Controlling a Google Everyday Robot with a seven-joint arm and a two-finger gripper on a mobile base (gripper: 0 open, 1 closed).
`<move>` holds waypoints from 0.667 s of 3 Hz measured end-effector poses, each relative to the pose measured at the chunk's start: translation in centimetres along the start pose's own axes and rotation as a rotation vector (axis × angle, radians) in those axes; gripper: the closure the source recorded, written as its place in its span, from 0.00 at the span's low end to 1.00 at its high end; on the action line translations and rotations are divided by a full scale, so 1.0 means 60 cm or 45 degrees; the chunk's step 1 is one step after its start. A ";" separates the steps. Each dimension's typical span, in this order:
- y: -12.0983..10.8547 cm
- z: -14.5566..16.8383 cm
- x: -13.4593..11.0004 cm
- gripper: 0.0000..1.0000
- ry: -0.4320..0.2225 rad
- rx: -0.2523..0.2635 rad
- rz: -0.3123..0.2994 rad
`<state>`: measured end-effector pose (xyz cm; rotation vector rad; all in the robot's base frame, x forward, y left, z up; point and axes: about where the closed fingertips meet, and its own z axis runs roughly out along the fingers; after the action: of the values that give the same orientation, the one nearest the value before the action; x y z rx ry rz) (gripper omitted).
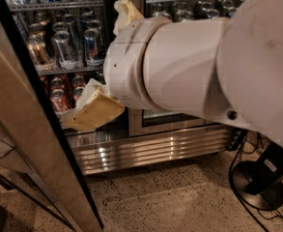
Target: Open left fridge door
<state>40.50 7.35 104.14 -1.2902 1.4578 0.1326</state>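
Observation:
The left fridge door (pixel 20 129) stands swung out toward me at the left, its brushed-steel frame and dark gasket edge running diagonally down the view. Behind it the fridge (pixel 150 149) shows its left compartment uncovered, with cans (pixel 63 42) on wire shelves. My gripper (pixel 92 64) reaches into that opening at the end of the big white arm (pixel 189 66). One tan finger (pixel 90 111) sits low by the bottom shelf and the other (pixel 124 11) is up high. They stand wide apart and open, with nothing between them. The low finger's tip touches the door's inner edge.
The ribbed steel grille (pixel 155 149) runs along the fridge base above a speckled floor (pixel 170 202). A black round stand base (pixel 257 182) with cables sits at the lower right. The right glass door (pixel 179 119) stays closed behind the arm.

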 end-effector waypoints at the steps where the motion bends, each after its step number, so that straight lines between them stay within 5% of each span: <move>1: 0.000 0.000 0.000 0.00 0.000 0.000 0.000; 2: 0.000 0.000 0.000 0.00 0.000 0.000 0.000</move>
<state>40.50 7.35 104.14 -1.2902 1.4578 0.1326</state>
